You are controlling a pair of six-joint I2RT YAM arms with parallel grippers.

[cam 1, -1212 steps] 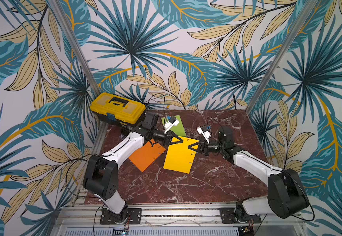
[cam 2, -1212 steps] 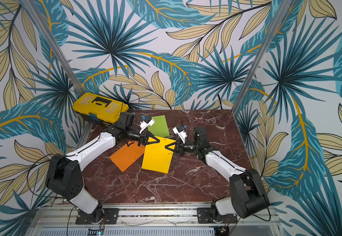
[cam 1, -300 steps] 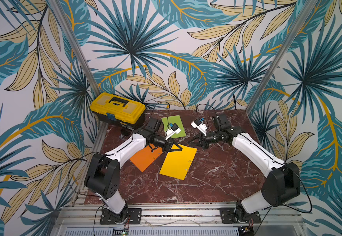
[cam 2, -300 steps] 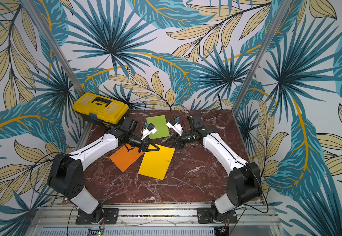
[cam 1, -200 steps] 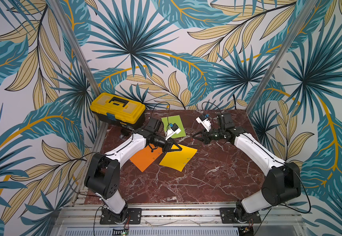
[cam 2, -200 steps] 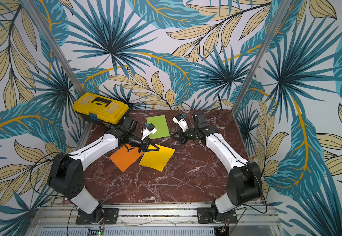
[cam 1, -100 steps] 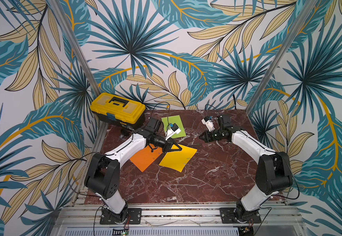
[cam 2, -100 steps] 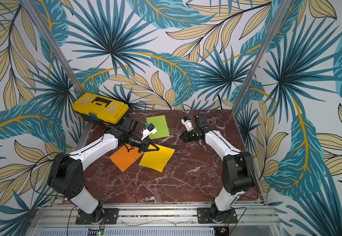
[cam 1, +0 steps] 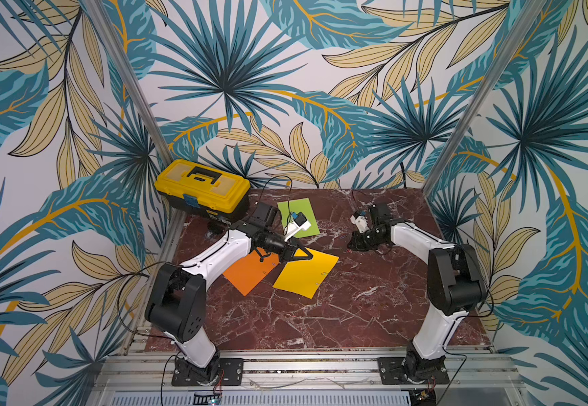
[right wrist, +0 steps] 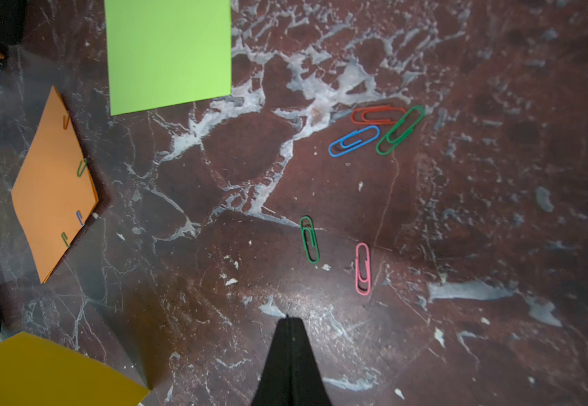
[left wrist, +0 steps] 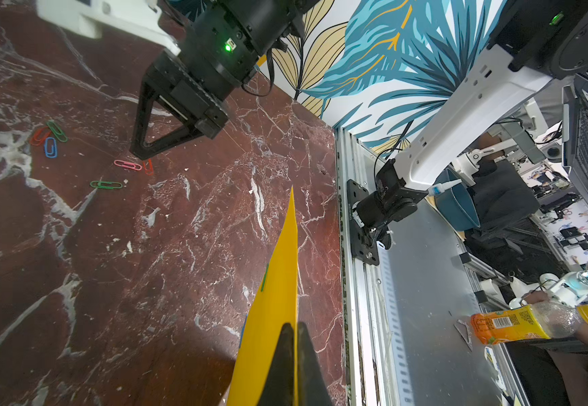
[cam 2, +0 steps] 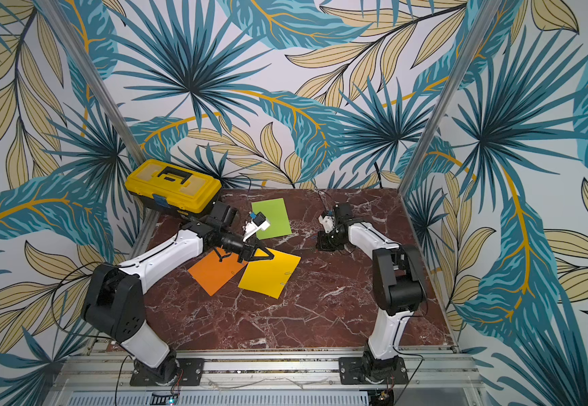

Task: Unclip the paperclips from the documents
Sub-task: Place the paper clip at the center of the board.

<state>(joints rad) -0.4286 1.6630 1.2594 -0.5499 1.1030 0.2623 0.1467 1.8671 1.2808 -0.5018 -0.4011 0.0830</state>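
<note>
Top views: yellow toolbox (cam 1: pixel 203 188) at back-left of surface (cam 1: pixel 355 302), lid shut, contents hidden; front sticker too small to read. Left arm stretched low & fwd over orange sheet (cam 1: pixel 250 274). Left tool (left wrist: pixel 294 327) clenched on edge of yellow sheet (left wrist: pixel 264 309), that corner raised off surface. Right arm: elbow high, forearm reaching back, right tool (right wrist: pixel 287 320) pointing down at surface, clamped tight on a red clip. Loose clips (right wrist: pixel 373 130) lie on bare surface beyond its tip: red, blue, green in a cluster, plus a green & a pink nearer the tip. Four more clips sit on orange sheet's edge, a few on yellow sheet. Green sheet (right wrist: pixel 169 52) lies flat near back. Left wrist view: bottle (left wrist: pixel 527 321) off-surface, label unreadable.
</note>
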